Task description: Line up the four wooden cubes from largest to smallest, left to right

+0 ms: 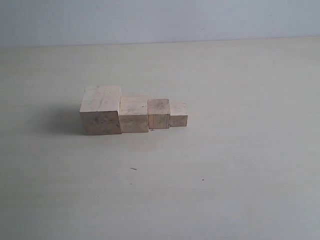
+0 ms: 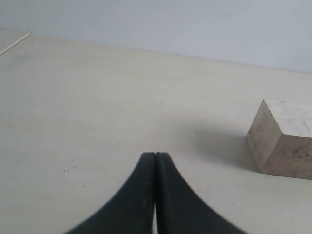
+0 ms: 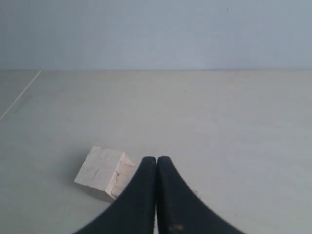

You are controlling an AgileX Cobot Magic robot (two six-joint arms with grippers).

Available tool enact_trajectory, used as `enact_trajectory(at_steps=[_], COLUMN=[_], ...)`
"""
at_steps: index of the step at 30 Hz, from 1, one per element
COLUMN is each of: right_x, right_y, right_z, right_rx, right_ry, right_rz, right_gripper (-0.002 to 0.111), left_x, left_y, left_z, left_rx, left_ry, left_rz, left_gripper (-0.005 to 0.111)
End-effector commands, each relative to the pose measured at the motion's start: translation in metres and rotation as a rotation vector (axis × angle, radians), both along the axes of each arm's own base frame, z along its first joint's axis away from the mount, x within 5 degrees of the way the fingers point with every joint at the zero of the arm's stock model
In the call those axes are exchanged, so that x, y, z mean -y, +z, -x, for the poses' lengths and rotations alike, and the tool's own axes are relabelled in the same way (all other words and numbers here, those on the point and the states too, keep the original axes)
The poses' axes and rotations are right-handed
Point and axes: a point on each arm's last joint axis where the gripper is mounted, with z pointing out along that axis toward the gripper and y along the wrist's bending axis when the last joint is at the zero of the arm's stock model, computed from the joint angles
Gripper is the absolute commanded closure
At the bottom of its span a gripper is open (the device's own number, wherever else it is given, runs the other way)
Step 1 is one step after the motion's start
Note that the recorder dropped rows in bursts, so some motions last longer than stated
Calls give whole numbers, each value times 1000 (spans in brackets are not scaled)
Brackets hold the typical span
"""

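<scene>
touching sides, four wooden cubes (image 1: 134,114), mid table (image 1: 235,180)

On a light table (image 1: 235,165) the largest cube (image 1: 101,111) stands at the left end of a straight row, with a soft shadow on the tabletop to its left. The second cube (image 1: 134,115) sits against its right side, the third cube (image 1: 158,114) comes next, and the smallest cube (image 1: 178,115) closes the row at the right end. Each neighbour touches the next or very nearly does. All four are pale bare wood with faint grain and dark specks. A small dark mark (image 1: 133,168) and a tiny dot (image 1: 203,179) lie on the table nearer the camera. A pale wall (image 1: 160,20) rises behind the table.
</scene>
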Motion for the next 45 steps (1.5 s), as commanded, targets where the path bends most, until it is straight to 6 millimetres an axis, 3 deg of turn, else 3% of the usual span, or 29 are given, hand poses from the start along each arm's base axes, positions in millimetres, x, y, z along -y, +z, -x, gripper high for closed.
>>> enact_trajectory(at_steps=[1, 7, 10, 17, 24, 45], right_x=[11, 34, 55, 99, 111, 115], right_y=[14, 28, 24, -15, -61, -181], right_z=[12, 29, 39, 79, 128, 135], right_rx=[135, 256, 271, 291, 438, 396], right_ry=[-15, -79, -172, -433, -579, -633], right_rz=[56, 135, 141, 167, 188, 172], right_gripper=[108, 108, 108, 108, 108, 108], left_x=[0, 0, 0, 0, 0, 0], left_y=[0, 0, 0, 0, 0, 0], left_z=[0, 0, 0, 0, 0, 0], left_rx=[9, 9, 9, 9, 9, 9], left_ry=[-5, -5, -5, -5, -5, -5], left_rz=[-3, -3, -3, -3, -3, -3], left_gripper=[107, 107, 107, 107, 107, 107])
